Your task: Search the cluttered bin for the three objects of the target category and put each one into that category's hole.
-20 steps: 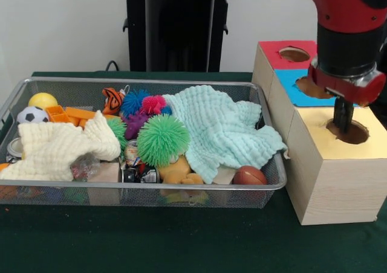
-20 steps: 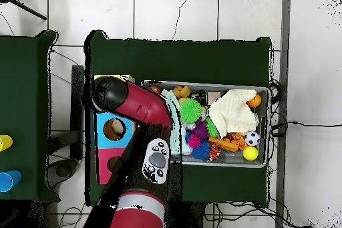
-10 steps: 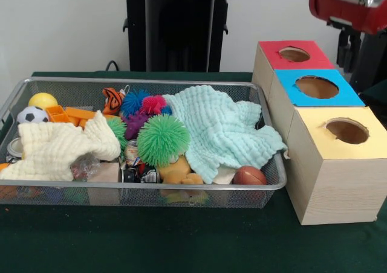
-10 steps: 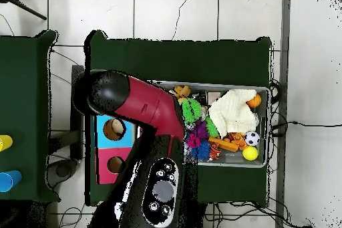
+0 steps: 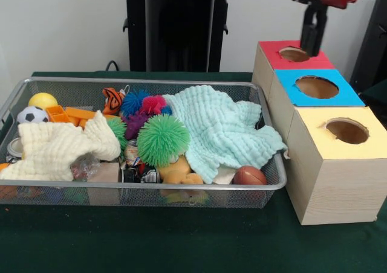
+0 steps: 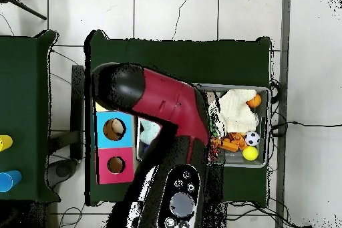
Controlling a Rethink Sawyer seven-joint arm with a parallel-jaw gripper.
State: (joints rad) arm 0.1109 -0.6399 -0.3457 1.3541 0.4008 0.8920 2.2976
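The wire mesh bin (image 5: 145, 186) stands at the left and is full of toys and cloths. No multi-patch soft ball shows in either view. The round hole (image 5: 347, 131) in the yellow-topped wood-grain box is at the near right and nothing is in its opening. My gripper (image 5: 311, 51) hangs from the red arm at the top right, high above the yellow-topped box's edge by the bin, with nothing seen in it. In the overhead view the arm (image 6: 167, 105) hides the gripper, the yellow box and the bin's left half; the bin's rim (image 6: 269, 125) shows at the right.
In the bin lie a spiky green ball (image 5: 162, 139), a mint cloth (image 5: 224, 128), a cream cloth (image 5: 60, 146), a brown basketball (image 5: 249, 176), a yellow ball (image 5: 43, 100) and a soccer ball (image 5: 31, 115). The blue-topped box (image 5: 317, 87) stands between the red and yellow ones.
The gripper rose out of the yellow box's hole, went up to the picture's top right, then swung left high over the yellow-topped box's bin side. Overhead, the arm now covers more of the bin.
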